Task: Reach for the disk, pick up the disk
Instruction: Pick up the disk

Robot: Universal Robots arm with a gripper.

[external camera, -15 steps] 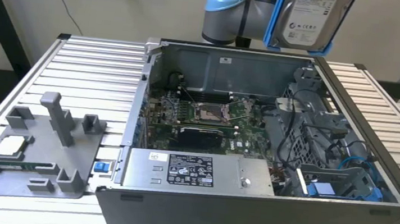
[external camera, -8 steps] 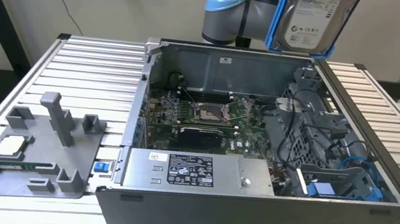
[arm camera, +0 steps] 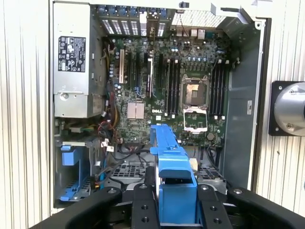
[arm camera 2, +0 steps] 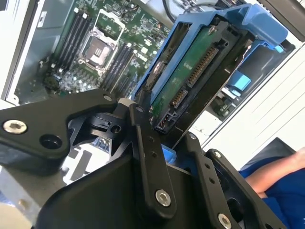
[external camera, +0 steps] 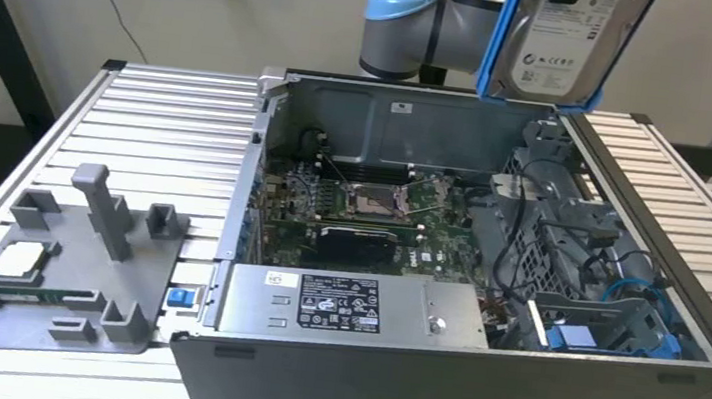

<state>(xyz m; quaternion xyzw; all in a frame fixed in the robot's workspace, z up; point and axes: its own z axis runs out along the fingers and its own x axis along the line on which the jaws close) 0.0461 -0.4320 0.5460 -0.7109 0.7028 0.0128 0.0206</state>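
The flat silver-grey disk [external camera: 571, 38] with its white printed label, framed by a bright blue plastic bracket, is hanging in the air above the back edge of the open grey metal computer case [external camera: 482, 274], well clear of everything inside it. In the exterior view it is standing nearly upright at the top of the picture, label facing the camera, just beside the arm's grey and light-blue wrist joint [external camera: 403, 29]. The black gripper [arm camera 2: 164, 138] is clenching the disk: in the second wrist view its black fingers [arm camera 2: 147, 157] are pressing on either side of the drive's lower edge, where the green circuit board underside and connector row are showing. In the first wrist view the blue bracket is rising between the two finger links, with the gripper [arm camera: 176, 200] closing around it.

Below, the case is lying open on the ribbed aluminium tabletop [external camera: 163, 127]. Inside it are sitting the green motherboard [arm camera: 167, 90] with an empty processor socket [arm camera: 194, 93], the grey power supply box with a black label [arm camera: 71, 67], and a blue plastic drive cage [external camera: 609, 334] at the exterior view's right. On the tabletop at the exterior view's left is resting a grey plastic fixture tray [external camera: 66, 267] carrying a small square silver chip [external camera: 24, 262]. A blue sleeve and a bare forearm of a person [arm camera 2: 281, 176] are showing in the second wrist view.
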